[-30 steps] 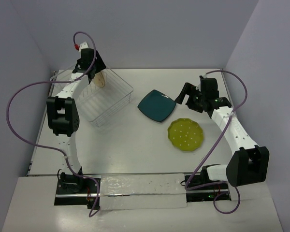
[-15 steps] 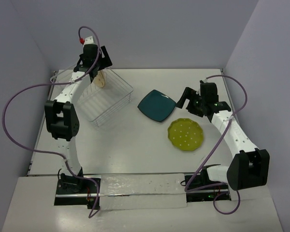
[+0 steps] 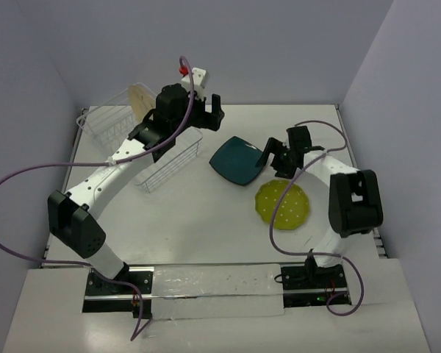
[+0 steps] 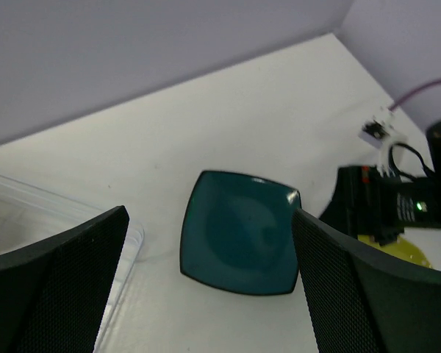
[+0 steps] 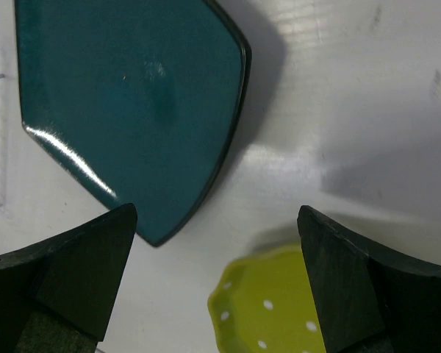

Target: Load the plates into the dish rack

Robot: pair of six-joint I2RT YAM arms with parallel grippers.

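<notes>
White table [image 3: 206, 213]; my right gripper [image 3: 272, 157] is spread wide and empty, low at the right edge of the dark teal plate [image 3: 237, 160], yellow-green dotted plate [image 3: 283, 204] just beside. My left gripper [image 3: 208, 114], wide too, hangs over the dish rack [image 3: 169, 158] edge; cream plate [image 3: 140, 98] stands inside.
</notes>
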